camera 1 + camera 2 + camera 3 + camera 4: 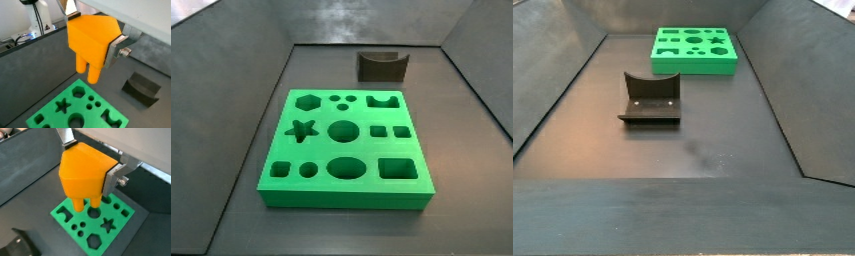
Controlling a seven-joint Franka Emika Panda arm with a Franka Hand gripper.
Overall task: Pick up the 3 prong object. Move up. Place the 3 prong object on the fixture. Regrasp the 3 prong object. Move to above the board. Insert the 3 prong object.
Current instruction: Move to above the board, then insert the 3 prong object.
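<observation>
Gripper (90,173): fingers clamped the orange piece (83,170), prongs down, high above the green board (93,220). Advice: align prongs over the three small holes (81,225) before lowering.

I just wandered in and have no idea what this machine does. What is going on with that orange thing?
The arm's tool is clamped on the 3 prong object, an orange plastic piece, holding it in the air with its prongs pointing down. Both wrist views show it above the green board with shaped cutouts. The dark fixture stands empty beside the board. The arm is out of frame in both side views. The piece is not yet in the board.
</observation>
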